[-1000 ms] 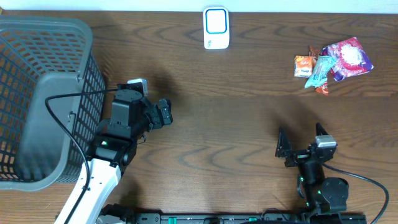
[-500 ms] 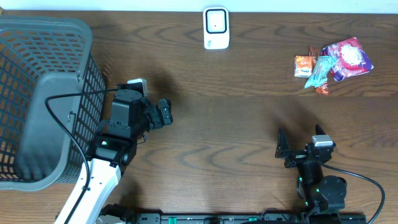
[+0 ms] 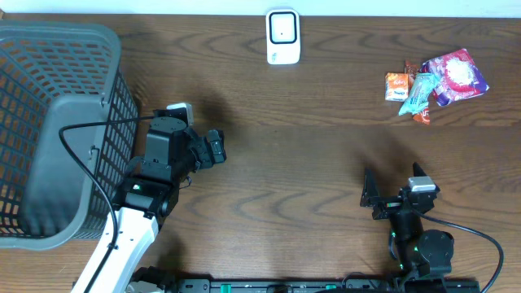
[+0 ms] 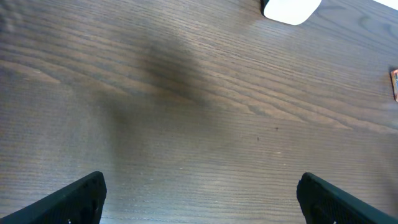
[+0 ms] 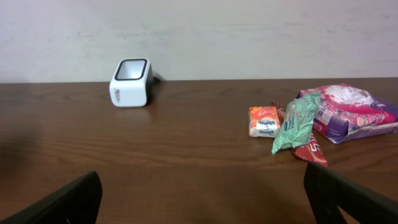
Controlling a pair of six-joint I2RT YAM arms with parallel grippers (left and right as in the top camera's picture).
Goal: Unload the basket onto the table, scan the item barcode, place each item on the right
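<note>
The white barcode scanner [image 3: 282, 36] stands at the table's far edge; the right wrist view shows it [image 5: 131, 83] upright with its dark window facing up. Far right lie several snack items: an orange packet [image 3: 396, 85], a teal wrapper [image 3: 419, 92], a purple and pink bag [image 3: 457, 76] and a red packet [image 3: 422, 116]. They also show in the right wrist view: orange packet [image 5: 264, 121], teal wrapper [image 5: 295, 121], purple bag [image 5: 351, 112]. My left gripper [image 3: 218, 149] is open over bare wood beside the basket. My right gripper [image 3: 394, 181] is open near the front edge, well short of the items. Neither holds anything.
A large grey mesh basket [image 3: 49, 122] fills the left end of the table, right behind my left arm. A black cable [image 3: 89, 175] runs from the left arm across the basket's side. In the left wrist view a corner of the scanner [image 4: 289, 9] shows at the top.
My right gripper has hardly moved. The left arm and all the items are where they were.
</note>
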